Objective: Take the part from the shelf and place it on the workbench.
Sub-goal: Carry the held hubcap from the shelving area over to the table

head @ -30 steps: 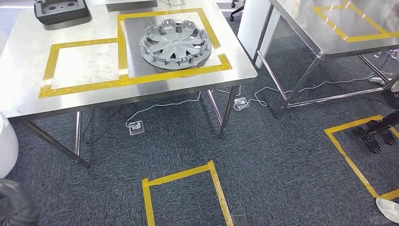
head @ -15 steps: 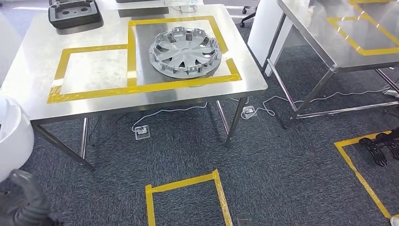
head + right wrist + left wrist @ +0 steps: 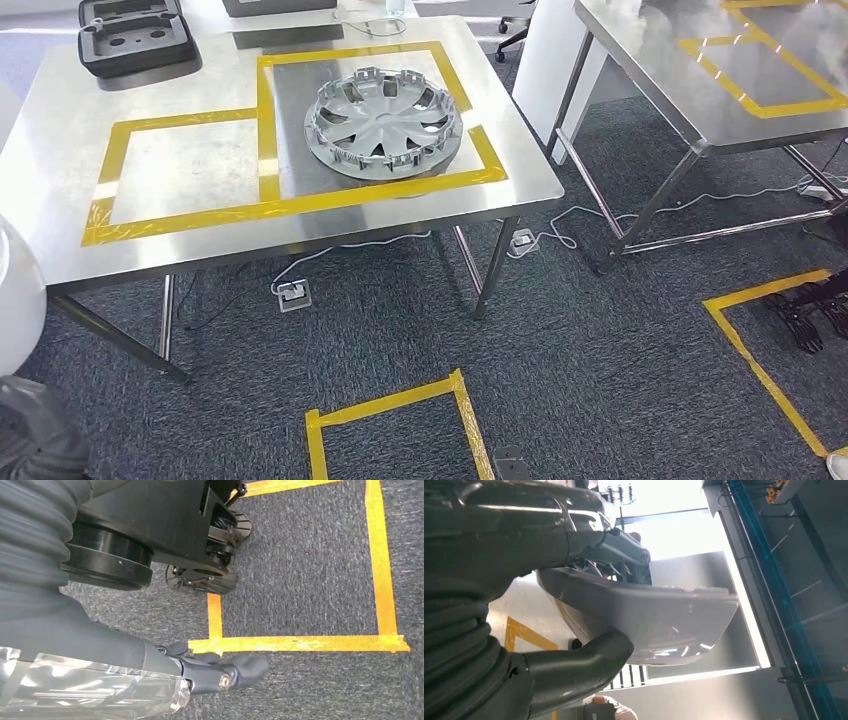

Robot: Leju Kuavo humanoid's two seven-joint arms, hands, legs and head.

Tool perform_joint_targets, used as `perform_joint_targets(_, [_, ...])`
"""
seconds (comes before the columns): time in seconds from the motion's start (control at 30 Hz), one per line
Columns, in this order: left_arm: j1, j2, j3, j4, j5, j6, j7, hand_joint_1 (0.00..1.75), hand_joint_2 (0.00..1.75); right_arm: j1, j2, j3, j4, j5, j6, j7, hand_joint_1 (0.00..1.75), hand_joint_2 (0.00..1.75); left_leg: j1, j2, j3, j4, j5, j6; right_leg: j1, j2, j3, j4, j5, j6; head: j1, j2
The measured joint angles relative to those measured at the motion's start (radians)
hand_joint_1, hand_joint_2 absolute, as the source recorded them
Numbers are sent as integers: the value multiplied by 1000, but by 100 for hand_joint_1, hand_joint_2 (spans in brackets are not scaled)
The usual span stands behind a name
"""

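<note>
Already the part, a pale grey moulded shell, is held by the left hand: the thumb is pressed under its curved face while the darker fingers are hooked over its upper edge, so the hand is closed around it. In the head view a white rounded edge, judged to be the same part, is seen at the left margin, on the left arm's side. Its long axis is seen running outward past the fingertips, away from the wrist.

The workbench lies ahead of those fingers and well apart from them, with carpet between. The left hand is judged the nearer to it, and the only one loaded. Whether the right hand is open cannot be told; it hangs over the carpet with nothing seen in it, its fingers pointing at a taped corner.

By count: one held part; two steel tables, the workbench and a second off to the right; two taped rectangles on the workbench, one bare, one occupied by a single hubcap; two dark trays at the far corner; two taped squares on the floor. The bare rectangle is judged the likely target.
</note>
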Motion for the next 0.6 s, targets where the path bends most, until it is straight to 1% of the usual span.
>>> perform_joint_targets(0.03, [0,0,0,-1,1,0,0,175,175,0,0,0,0,1,0,0,0,175,2,0,3,0,-1,4,-1,-1,-4,14,-10,5,3,0])
perform_joint_targets(0.07, [0,-1,0,-3,2,0,0,175,175,-1,0,0,0,2,0,2,0,175,4,1,6,-1,-2,7,-3,-3,-21,52,-30,11,7,0])
perform_joint_targets(0.1, [0,-1,0,-5,3,0,0,175,175,-1,0,1,0,3,0,3,0,175,3,2,8,-2,-4,9,-5,-4,-50,109,-58,18,12,0])
perform_joint_targets(0.13, [1,-1,0,-6,4,0,0,175,175,-1,0,1,0,4,0,5,0,175,3,3,9,-1,-6,11,-7,-5,-88,177,-87,23,17,0])
perform_joint_targets(0.17, [1,-2,0,-7,6,0,0,175,175,0,0,1,0,5,0,6,0,175,3,3,11,-1,-9,13,-9,-5,-128,244,-109,25,23,0])
perform_joint_targets(0.2, [1,-2,0,-8,7,0,0,175,175,1,0,2,0,6,0,7,0,175,1,3,14,-1,-12,14,-9,-6,-156,284,-113,25,28,0])
perform_joint_targets(0.23, [1,-2,0,-8,7,0,0,175,175,2,0,2,0,7,0,7,0,175,-1,3,19,-1,-17,15,-9,-5,-169,292,-96,21,32,0])
perform_joint_targets(0.27, [1,-2,0,-8,9,0,0,175,175,3,0,3,0,8,0,8,0,175,-4,3,27,-2,-21,15,-7,-5,-164,263,-60,13,37,0])
perform_joint_targets(0.3, [1,-2,0,-8,11,0,0,175,175,2,0,3,0,9,0,8,0,175,-7,3,36,-4,-26,16,-3,-5,-145,203,-11,0,41,0])
perform_joint_targets(0.33, [0,-2,0,-8,16,0,0,175,175,1,0,4,0,9,-1,8,0,175,-8,3,43,-6,-30,15,4,-4,-122,136,31,-15,42,0])
perform_joint_targets(0.37, [-1,-2,1,-8,21,0,0,175,175,0,-1,4,0,9,-2,9,0,175,-9,2,48,-9,-33,14,10,-5,-101,78,59,-30,41,0])
perform_joint_targets(0.4, [-2,-2,1,-8,27,0,0,175,175,-2,-2,4,0,8,-2,9,0,175,-7,1,50,-12,-36,10,16,-5,-86,38,70,-42,42,0])
perform_joint_targets(0.43, [-3,-2,1,-8,32,0,0,175,175,-2,-2,4,0,8,-3,9,0,175,-5,0,51,-16,-37,6,21,-5,-79,19,68,-50,42,0])
perform_joint_targets(0.47, [-3,-2,1,-8,35,0,0,175,175,-3,-1,4,-1,8,-4,9,0,175,-4,-1,53,-21,-37,0,23,-5,-74,8,64,-53,44,0])
perform_joint_targets(0.5, [-4,-2,1,-8,38,0,0,175,175,-3,-1,4,-1,8,-4,10,0,175,-3,-1,57,-26,-38,-5,21,-5,-64,-9,66,-53,47,0])
perform_joint_targets(0.53, [-4,-2,1,-8,39,0,0,175,175,-3,0,4,-2,8,-5,10,0,175,-4,-1,59,-25,-41,-9,19,-5,-51,-26,70,-51,46,0])
perform_joint_targets(0.57, [-5,-2,1,-8,40,0,0,175,175,-3,1,4,-2,8,-5,10,0,175,-6,-2,53,-8,-52,-13,16,-6,-38,-43,73,-50,44,0])
perform_joint_targets(0.6, [-5,-2,1,-8,40,0,0,175,175,-3,1,4,-3,9,-5,10,0,175,-7,-3,32,30,-70,-15,13,-6,-26,-56,75,-48,39,0])
